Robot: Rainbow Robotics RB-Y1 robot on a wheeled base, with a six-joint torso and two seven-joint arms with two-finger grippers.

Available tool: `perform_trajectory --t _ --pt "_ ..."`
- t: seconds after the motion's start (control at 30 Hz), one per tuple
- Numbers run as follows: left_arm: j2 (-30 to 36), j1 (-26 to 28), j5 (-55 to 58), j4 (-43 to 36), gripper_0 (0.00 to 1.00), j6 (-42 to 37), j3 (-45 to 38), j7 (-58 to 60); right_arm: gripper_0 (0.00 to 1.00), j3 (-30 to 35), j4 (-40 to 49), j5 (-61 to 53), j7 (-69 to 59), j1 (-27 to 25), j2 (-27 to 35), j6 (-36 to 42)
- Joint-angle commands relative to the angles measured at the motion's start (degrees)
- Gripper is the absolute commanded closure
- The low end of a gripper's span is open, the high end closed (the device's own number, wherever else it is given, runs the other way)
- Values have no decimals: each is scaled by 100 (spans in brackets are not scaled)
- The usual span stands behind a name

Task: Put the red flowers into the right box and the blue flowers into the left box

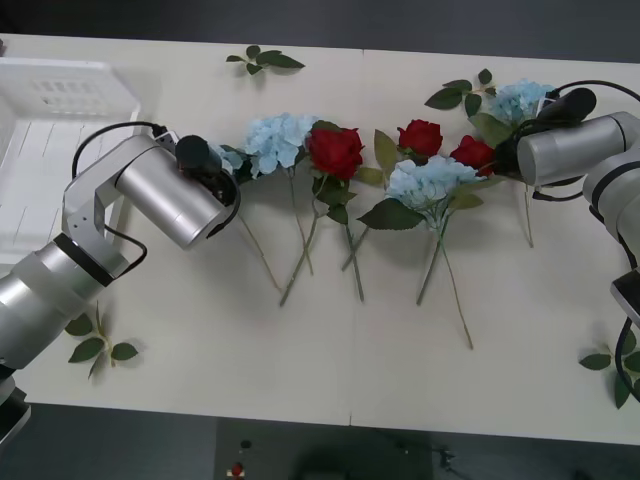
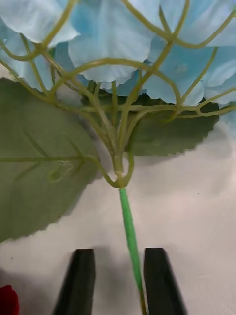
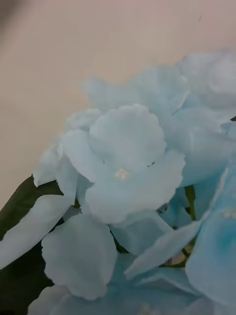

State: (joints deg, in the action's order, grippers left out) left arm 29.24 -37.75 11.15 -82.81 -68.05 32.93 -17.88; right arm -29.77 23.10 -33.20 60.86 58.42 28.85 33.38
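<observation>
We had our right gripper [image 2: 118,280] down on the table [image 1: 200,350] at the far right of the row, its black fingers [image 2: 78,280] spread on either side of the thin green stem of the rightmost blue flower [image 1: 520,98], just below where the stem forks into the head; from there a squeeze would catch the stem rather than crush the petals. That head was a fluffy pale-blue cluster on yellow-green branchlets, with a broad toothed leaf beside it. Our left gripper [image 1: 222,172] was at the other end of the row, against the leftmost blue flower [image 1: 278,138], close to the left box [image 1: 130,95], where that bloom belongs. Its camera saw soft sky-blue petals at very close range, so we could not tell whether its fingers were apart or together, or whether it had anything in its grip. Between the arms the rest lay untouched on the table: red flowers [image 1: 336,150], deep crimson with leaves, and two more blue flowers, stems trailing toward us. None was in the box yet.
</observation>
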Motion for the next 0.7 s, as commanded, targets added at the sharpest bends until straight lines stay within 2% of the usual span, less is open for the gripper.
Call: perform_trajectory --t 0.03,0.23,0.57,0.7 --pt "-165 -250 -297 231 0 55 -14 -137 100 32 28 7 -232 205 -2 -51" --pt "-446 -426 -570 802 0 134 -6 -155 100 41 28 -37 -232 205 -2 -59" --pt "-622 -426 -552 951 0 213 144 -260 100 41 90 -125 -232 205 51 -59" --pt "-622 -426 -544 995 0 213 311 -269 100 41 292 -600 -162 196 288 -42"
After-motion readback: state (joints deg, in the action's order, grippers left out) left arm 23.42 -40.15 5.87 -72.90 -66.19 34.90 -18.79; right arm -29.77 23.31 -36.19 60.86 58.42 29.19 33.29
